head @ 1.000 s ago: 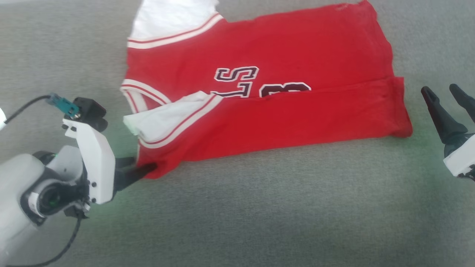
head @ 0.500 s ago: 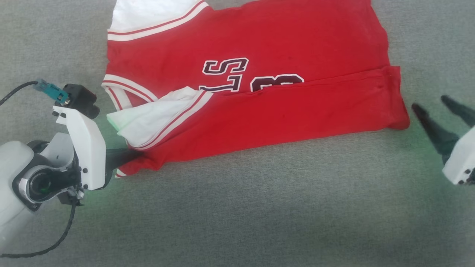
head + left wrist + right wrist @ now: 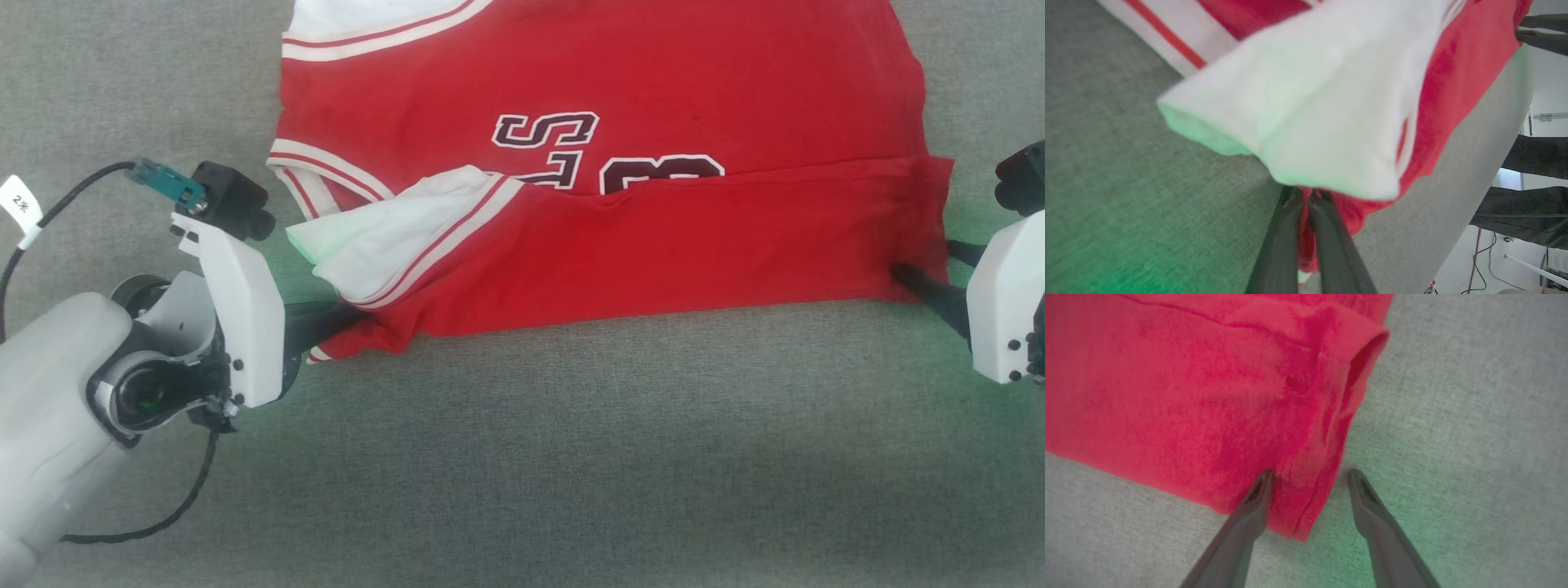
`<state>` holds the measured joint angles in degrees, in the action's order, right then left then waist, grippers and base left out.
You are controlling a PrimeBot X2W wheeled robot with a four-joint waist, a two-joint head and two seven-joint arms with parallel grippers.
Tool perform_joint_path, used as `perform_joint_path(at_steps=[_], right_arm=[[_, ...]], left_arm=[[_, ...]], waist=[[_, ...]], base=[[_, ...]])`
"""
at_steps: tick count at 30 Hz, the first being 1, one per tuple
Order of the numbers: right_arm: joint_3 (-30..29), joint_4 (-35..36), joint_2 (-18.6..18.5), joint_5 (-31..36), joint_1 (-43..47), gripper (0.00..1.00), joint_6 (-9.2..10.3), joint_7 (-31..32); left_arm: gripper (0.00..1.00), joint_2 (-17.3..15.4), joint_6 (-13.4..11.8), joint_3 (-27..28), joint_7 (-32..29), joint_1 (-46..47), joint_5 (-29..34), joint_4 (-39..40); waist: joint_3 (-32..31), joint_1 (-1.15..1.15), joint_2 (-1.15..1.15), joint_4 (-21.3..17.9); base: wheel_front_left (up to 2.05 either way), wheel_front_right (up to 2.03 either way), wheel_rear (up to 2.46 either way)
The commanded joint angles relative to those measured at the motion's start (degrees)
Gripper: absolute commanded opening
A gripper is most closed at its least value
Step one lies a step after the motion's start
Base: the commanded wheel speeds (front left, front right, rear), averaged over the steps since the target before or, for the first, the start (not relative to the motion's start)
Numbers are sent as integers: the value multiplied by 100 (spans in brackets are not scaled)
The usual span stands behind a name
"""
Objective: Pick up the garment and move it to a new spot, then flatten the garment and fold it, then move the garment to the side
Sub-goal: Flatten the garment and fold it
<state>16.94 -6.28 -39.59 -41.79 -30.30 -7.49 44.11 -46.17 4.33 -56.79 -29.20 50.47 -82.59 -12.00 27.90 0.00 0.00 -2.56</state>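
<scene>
1. Head view first: the red garment [image 3: 653, 253] is lying on the grey-covered bench [image 3: 522, 457], taking up the top half of the frame, and its far edge is cut off at the top.
2. Its near long edge is folded up over the body, and the fold partly covers some dark lettering [image 3: 545, 131] with white outlines.
3. At the garment's left end a white sleeve panel [image 3: 392, 241] with red-and-white stripe trim is flopped over the red cloth.
4. The left end effector [image 3: 339, 317] comes in from the lower left, fingers pressed together and pinching the garment's near left corner, just under that white panel. In the left wrist view you can see red cloth squeezed between the two dark fingers [image 3: 1278, 245].
5. The right end effector [image 3: 927, 265] is at the near right corner, fingers spread. In the right wrist view one fingertip [image 3: 1263, 484] sits on the red cloth and the other is on bare bench just beside the hem, so the corner lies between them unclamped.
</scene>
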Motion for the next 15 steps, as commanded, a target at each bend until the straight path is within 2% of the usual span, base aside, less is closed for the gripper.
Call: perform_joint_path(at_steps=[1,10,15], right_arm=[[146,-139,96,-53,57,0,1,40],[-36,-86,-112,-131,406,0,5,-103],[-206,249,-263,-151,847,0,4,-71]], left_arm=[[0,236,-2,-190,33,-165,98,-124],[0,98,131,-161,300,-412,114,-82],[0,-195,112,-116,522,-735,41,324]], waist=[[-16,0,0,51],[-337,0,0,130],[-591,0,0,142]], base=[[0,0,0],[0,0,0],[0,0,0]])
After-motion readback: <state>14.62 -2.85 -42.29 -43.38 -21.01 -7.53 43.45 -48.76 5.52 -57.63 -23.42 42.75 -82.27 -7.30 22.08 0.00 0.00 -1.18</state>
